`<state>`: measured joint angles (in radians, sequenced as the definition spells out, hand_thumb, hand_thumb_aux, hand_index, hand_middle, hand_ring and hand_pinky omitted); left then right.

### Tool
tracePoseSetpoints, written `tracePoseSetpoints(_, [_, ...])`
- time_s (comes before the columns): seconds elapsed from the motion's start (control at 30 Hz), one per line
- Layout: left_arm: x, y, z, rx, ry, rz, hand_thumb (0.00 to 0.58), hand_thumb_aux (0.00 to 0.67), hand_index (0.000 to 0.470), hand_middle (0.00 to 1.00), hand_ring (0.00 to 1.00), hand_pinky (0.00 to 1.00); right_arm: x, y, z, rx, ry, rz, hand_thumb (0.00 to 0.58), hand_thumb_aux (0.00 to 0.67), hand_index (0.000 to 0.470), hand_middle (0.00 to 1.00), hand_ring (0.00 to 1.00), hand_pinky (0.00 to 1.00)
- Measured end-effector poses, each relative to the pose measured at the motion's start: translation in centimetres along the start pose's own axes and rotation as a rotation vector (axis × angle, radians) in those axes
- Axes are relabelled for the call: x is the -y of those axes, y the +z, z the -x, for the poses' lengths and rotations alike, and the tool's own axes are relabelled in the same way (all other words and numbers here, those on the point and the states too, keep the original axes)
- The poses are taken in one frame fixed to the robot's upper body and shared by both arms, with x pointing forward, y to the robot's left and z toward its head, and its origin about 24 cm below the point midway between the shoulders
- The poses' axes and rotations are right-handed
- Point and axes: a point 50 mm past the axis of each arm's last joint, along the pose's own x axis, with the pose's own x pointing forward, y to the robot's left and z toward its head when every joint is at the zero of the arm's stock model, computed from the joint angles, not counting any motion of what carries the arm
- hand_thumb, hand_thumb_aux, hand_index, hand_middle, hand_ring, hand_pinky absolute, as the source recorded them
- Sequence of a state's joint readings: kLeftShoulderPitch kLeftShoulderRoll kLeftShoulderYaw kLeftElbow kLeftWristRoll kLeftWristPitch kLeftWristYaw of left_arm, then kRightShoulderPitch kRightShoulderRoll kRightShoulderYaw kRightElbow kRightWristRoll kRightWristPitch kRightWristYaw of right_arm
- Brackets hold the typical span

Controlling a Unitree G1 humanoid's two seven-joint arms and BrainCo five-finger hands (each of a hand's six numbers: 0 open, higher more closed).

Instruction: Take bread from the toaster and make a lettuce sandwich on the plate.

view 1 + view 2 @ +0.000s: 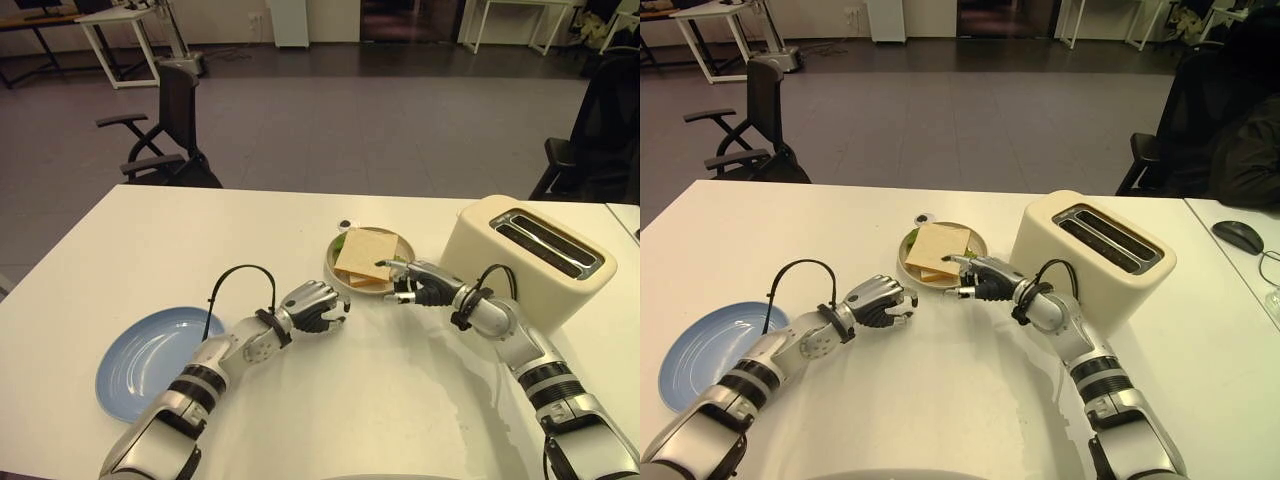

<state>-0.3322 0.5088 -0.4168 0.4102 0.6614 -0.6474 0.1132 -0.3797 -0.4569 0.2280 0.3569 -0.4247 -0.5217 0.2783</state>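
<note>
A small plate (329, 262) in the middle of the white table carries a sandwich: a top bread slice (362, 252) lying a little askew over another slice, with green lettuce (341, 241) peeking out at its far left edge. My right hand (418, 282) is at the sandwich's near right corner, one finger over the top slice and the hand opening, not holding it. My left hand (318, 305) is moving above the table just left of the plate, fingers curled and holding nothing. The cream toaster (520, 265) stands to the right, its slots dark and with no bread sticking out.
A blue plate (150, 360) lies near the table's front left edge. A small round dark object (345, 222) sits just behind the sandwich plate. A computer mouse (1238, 236) lies on the neighbouring table at right. An office chair (170, 130) stands beyond the far edge.
</note>
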Motion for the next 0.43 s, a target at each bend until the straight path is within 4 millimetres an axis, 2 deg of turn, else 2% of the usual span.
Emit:
tracePoseSetpoints(0.03, [-1.2, 0.8, 0.3, 0.032, 0.063, 0.033, 0.352, 0.25, 0.175, 1.0, 1.0, 1.0, 0.8, 0.4, 0.3, 0.022, -0.054, -0.002, 0.0, 0.0, 0.0, 0.0, 0.0, 0.0])
tracePoseSetpoints(0.07, [-2.7, 1.5, 0.5, 0.064, 0.135, 0.066, 0.371, 0.268, 0.188, 1.0, 1.0, 1.0, 1.5, 0.7, 0.6, 0.043, -0.105, 0.001, 0.0, 0.0, 0.0, 0.0, 0.0, 0.0])
tracePoseSetpoints(0.1, [-4.3, 2.1, 0.6, 0.097, 0.201, 0.091, 0.346, 0.244, 0.171, 1.0, 1.0, 1.0, 1.9, 1.1, 0.8, 0.065, -0.143, 0.002, 0.0, 0.0, 0.0, 0.0, 0.0, 0.0])
tracePoseSetpoints(0.13, [-5.5, 2.6, 0.6, 0.123, 0.25, 0.116, 0.194, 0.123, 0.087, 1.0, 1.0, 1.0, 2.1, 1.4, 1.0, 0.084, -0.172, -0.006, 0.0, 0.0, 0.0, 0.0, 0.0, 0.0])
tracePoseSetpoints(0.17, [-6.0, 2.8, 0.6, 0.131, 0.274, 0.143, 0.0, 0.0, 0.0, 0.98, 0.98, 0.98, 2.1, 1.5, 1.0, 0.092, -0.191, -0.019, 0.0, 0.0, 0.0, 0.0, 0.0, 0.0])
tracePoseSetpoints(0.2, [-6.2, 2.8, 0.7, 0.133, 0.286, 0.163, 0.0, 0.0, 0.0, 0.93, 0.93, 0.93, 2.0, 1.6, 0.9, 0.101, -0.206, -0.034, 0.0, 0.0, 0.0, 0.0, 0.0, 0.0])
tracePoseSetpoints(0.23, [-6.5, 2.9, 0.7, 0.141, 0.321, 0.214, 0.0, 0.0, 0.0, 0.82, 0.82, 0.82, 1.8, 2.0, 0.8, 0.138, -0.241, -0.069, 0.0, 0.0, 0.0, 0.0, 0.0, 0.0])
tracePoseSetpoints(0.27, [-6.6, 3.0, 0.7, 0.15, 0.348, 0.26, 0.0, 0.0, 0.0, 0.35, 0.35, 0.35, 1.7, 2.4, 0.6, 0.175, -0.273, -0.108, 0.0, 0.0, 0.0, 0.0, 0.0, 0.0])
tracePoseSetpoints(0.3, [-6.7, 3.1, 0.7, 0.157, 0.356, 0.287, 0.0, 0.0, 0.0, 0.07, 0.07, 0.07, 1.6, 2.6, 0.5, 0.201, -0.297, -0.143, 0.0, 0.0, 0.0, 0.0, 0.0, 0.0])
tracePoseSetpoints(0.33, [-6.7, 3.1, 0.8, 0.157, 0.366, 0.311, 0.0, 0.0, 0.0, 0.0, 0.0, 0.0, 1.6, 2.7, 0.4, 0.223, -0.325, -0.183, 0.0, 0.0, 0.0, 0.0, 0.0, 0.0])
tracePoseSetpoints(0.43, [-6.3, 2.9, 0.9, 0.152, 0.369, 0.355, 0.0, 0.0, 0.0, 0.0, 0.0, 0.0, 1.4, 2.9, -0.2, 0.295, -0.397, -0.333, 0.0, 0.0, 0.0, 0.0, 0.0, 0.0])
